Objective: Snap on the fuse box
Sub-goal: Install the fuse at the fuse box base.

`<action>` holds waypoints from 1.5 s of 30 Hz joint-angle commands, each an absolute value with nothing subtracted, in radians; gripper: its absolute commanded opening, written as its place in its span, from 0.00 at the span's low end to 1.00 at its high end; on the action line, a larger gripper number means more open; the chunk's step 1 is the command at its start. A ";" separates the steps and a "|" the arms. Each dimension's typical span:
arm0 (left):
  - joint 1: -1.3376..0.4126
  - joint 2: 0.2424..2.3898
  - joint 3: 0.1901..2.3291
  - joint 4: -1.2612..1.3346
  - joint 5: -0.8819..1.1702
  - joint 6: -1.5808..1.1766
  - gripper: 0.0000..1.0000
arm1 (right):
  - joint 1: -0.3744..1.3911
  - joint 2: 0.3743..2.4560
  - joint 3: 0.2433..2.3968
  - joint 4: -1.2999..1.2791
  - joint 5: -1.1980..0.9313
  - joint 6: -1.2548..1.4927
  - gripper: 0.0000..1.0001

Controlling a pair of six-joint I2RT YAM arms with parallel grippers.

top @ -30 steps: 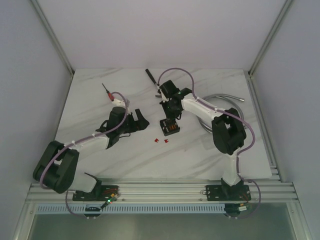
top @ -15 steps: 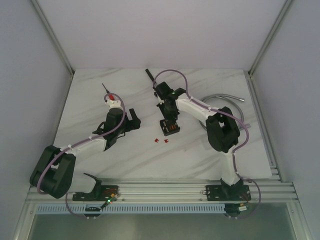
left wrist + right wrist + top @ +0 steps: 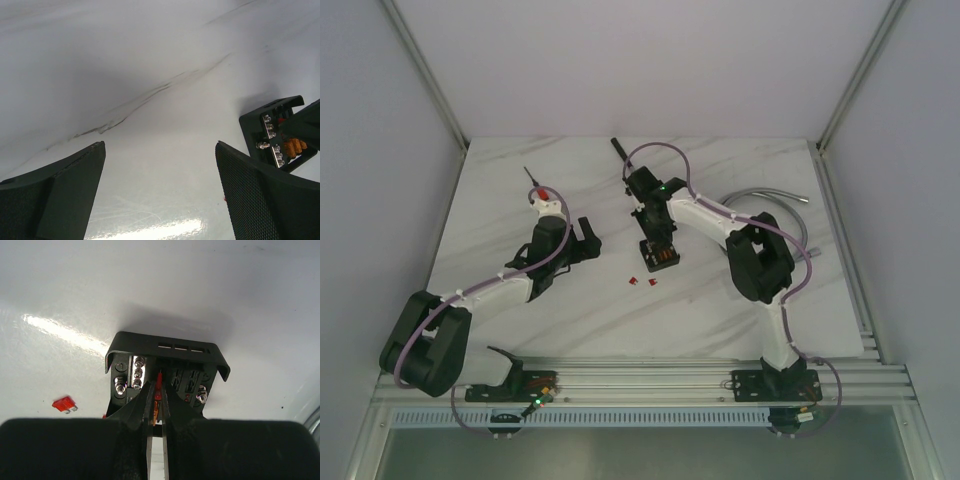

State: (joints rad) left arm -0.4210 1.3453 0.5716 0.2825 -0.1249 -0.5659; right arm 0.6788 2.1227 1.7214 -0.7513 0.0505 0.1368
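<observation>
White marble-patterned desk [image 3: 570, 310] carries the fuse box [image 3: 661, 256] near its middle, lying flat with the open side up. In the right wrist view the fuse box [image 3: 165, 367] shows black walls, silver screw terminals on its left and slots across the inside. The right hand [image 3: 657, 240] is tilted down over it, fingers drawn almost together and pinching a thin red piece [image 3: 158, 384] at their tips, just above the slots. A loose red fuse [image 3: 65, 404] lies on the desk to the left of the box. The left hand [image 3: 584, 238] stands well apart to the left, released, fingers spread wide with nothing between them; its camera sees the fuse box [image 3: 277, 135] at the right edge.
</observation>
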 commanded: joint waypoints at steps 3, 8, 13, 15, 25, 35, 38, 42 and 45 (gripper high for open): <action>-0.416 1.344 0.567 0.275 -0.117 -0.551 1.00 | 0.690 2.148 1.752 -0.803 0.065 0.130 0.00; -0.416 1.346 0.567 0.276 -0.109 -0.552 1.00 | 0.692 2.164 1.757 -0.804 0.070 0.135 0.04; -0.417 1.341 0.567 0.277 -0.107 -0.554 1.00 | 0.696 2.159 1.766 -0.798 0.081 0.140 0.17; -0.416 1.339 0.568 0.277 -0.103 -0.555 1.00 | 0.696 2.149 1.762 -0.791 0.085 0.142 0.21; -0.417 1.338 0.566 0.282 -0.090 -0.559 1.00 | 0.699 2.108 1.735 -0.753 0.090 0.162 0.29; -0.418 1.336 0.565 0.283 -0.080 -0.563 1.00 | 0.698 2.086 1.708 -0.739 0.117 0.174 0.23; -0.417 1.336 0.565 0.283 -0.080 -0.563 1.00 | 0.698 2.081 1.703 -0.738 0.123 0.175 0.22; -0.417 1.338 0.565 0.285 -0.077 -0.565 1.00 | 0.698 2.073 1.701 -0.738 0.123 0.175 0.23; -0.417 1.338 0.565 0.285 -0.078 -0.565 1.00 | 0.698 2.068 1.700 -0.736 0.115 0.175 0.24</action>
State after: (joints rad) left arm -0.4206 1.3453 0.5713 0.2829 -0.0860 -0.5667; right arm 0.6903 2.1120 1.7145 -0.7399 0.1020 0.1646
